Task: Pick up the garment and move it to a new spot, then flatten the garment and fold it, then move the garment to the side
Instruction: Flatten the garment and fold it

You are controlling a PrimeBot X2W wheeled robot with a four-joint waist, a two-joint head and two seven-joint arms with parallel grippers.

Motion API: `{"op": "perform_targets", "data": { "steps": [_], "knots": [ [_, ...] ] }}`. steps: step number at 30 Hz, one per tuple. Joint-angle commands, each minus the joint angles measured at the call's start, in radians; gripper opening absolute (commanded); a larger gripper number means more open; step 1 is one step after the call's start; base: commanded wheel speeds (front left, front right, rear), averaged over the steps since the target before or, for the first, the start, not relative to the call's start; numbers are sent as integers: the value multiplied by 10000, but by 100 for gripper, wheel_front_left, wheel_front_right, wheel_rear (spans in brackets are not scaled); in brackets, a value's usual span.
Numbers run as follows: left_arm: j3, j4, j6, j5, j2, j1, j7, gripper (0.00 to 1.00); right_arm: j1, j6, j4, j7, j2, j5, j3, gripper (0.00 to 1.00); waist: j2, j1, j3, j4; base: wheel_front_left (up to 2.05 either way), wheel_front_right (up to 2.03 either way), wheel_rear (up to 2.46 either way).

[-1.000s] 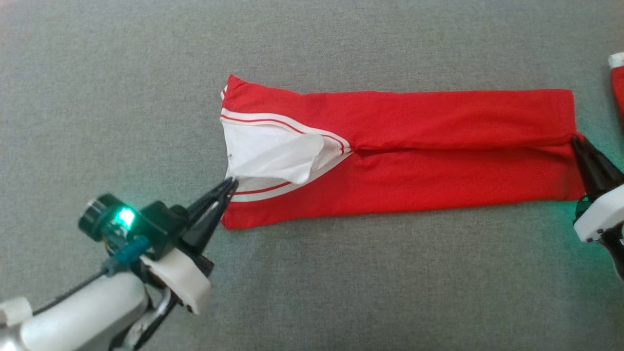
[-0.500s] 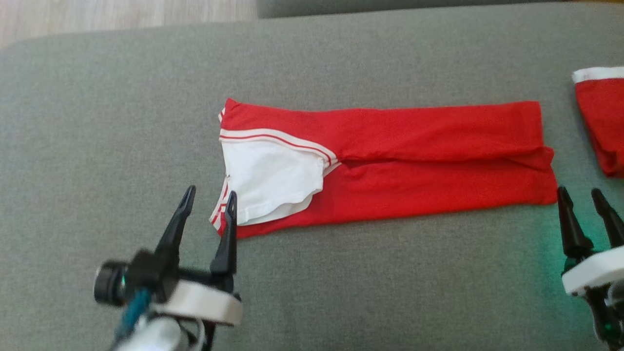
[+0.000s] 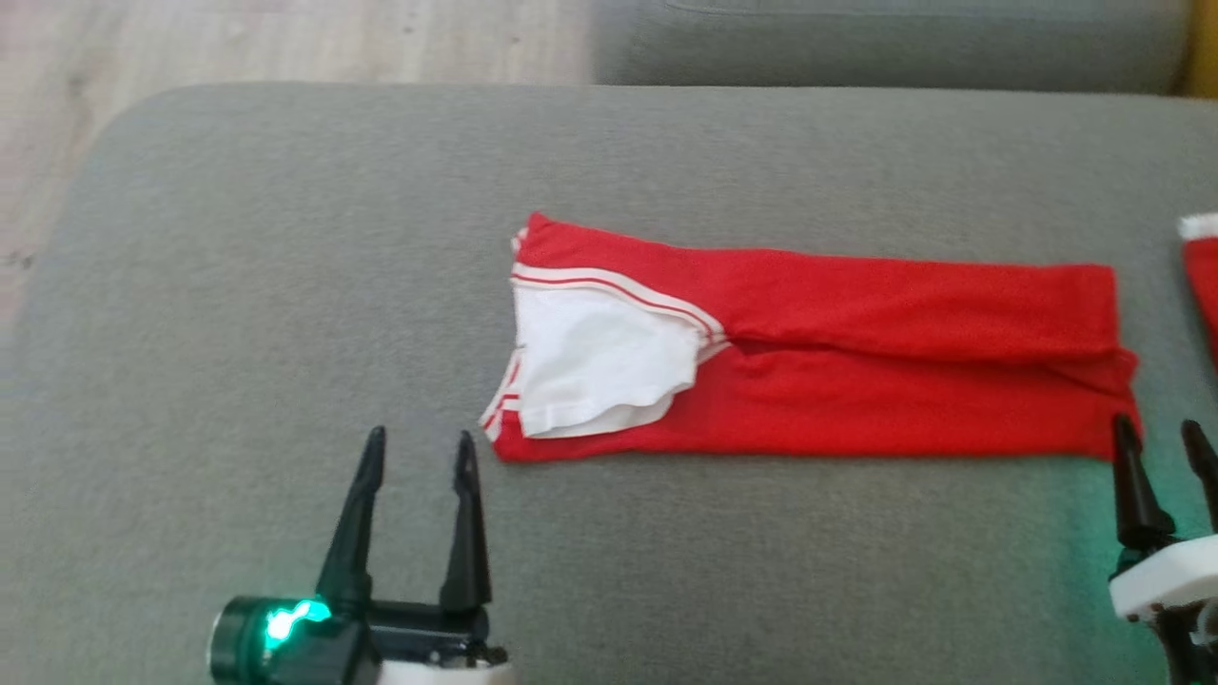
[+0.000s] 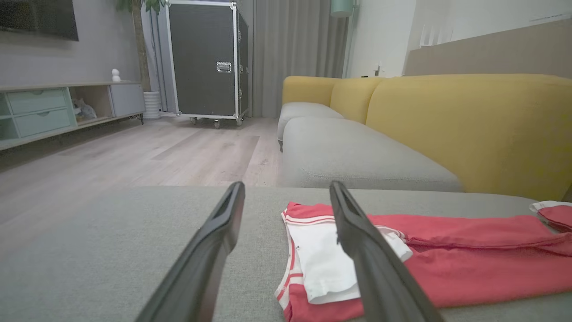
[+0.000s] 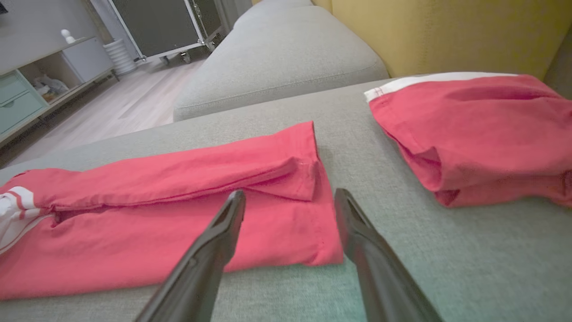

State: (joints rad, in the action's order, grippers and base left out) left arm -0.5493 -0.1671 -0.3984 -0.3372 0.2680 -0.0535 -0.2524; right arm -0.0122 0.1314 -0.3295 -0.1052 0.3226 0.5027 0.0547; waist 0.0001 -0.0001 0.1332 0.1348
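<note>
A grey sofa cushion (image 3: 285,285) is the work surface. Beyond its far edge lie a pale wooden floor (image 4: 134,152) and further grey seats backed by yellow upholstery (image 4: 469,125). Against the far wall stand a grey curtain (image 4: 286,53) and a black wheeled case (image 4: 201,58), which is closed. A low sideboard (image 4: 40,107) has pale green drawers and one open compartment (its contents are too blurred to tell).

The garment (image 3: 856,381), red with a white-lined striped end, lies flat on the cushion, folded into a long strip. The left gripper (image 3: 420,436) sits just off the near corner of the striped end, its fingers spread apart and empty. The right gripper (image 3: 1160,422) sits at the near corner of the opposite end, its fingers likewise parted, grasping nothing. A second red garment (image 5: 482,129) lies bunched on the cushion further right.
</note>
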Motion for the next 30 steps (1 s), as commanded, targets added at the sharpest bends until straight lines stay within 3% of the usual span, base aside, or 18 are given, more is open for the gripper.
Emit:
{"op": "perform_targets", "data": {
  "steps": [1,12,18,23,24,25,27,30],
  "knots": [
    [401,-321,82,214,-41,65,-92,100,149,-7,248,3,193,-78,-15,100,-1,1,-85,258,0,0,0],
    [707,-26,1257,1518,-924,-77,-93,100,2030,-7,-1359,1309,-114,-1136,1402,100,-1,1,99,870,0,0,0],
    [826,88,1700,1864,-1287,30,-93,100,2974,-7,-2834,1898,-245,-2378,2476,100,-1,1,389,1017,0,0,0],
    [952,179,1940,2044,-1519,9,-93,100,2931,-7,-3220,2472,-699,-2826,2789,100,-1,1,438,1030,0,0,0],
    [987,195,1978,2069,-1557,-4,-93,100,2921,-7,-3205,2545,-763,-2812,2833,90,-1,1,434,1021,0,0,0],
    [1023,210,2017,2091,-1592,-17,-93,100,2909,-7,-3189,2629,-834,-2756,2872,56,-1,1,422,1009,0,0,0],
    [1101,246,2099,2127,-1651,-43,-93,100,2889,-7,-3142,2818,-929,-2609,2899,0,-1,1,388,982,0,0,0],
    [1225,267,2206,2197,-1718,-61,-93,100,2840,-7,-2954,2889,-893,-2522,2937,0,-1,1,341,931,0,0,0]
  ]
}}
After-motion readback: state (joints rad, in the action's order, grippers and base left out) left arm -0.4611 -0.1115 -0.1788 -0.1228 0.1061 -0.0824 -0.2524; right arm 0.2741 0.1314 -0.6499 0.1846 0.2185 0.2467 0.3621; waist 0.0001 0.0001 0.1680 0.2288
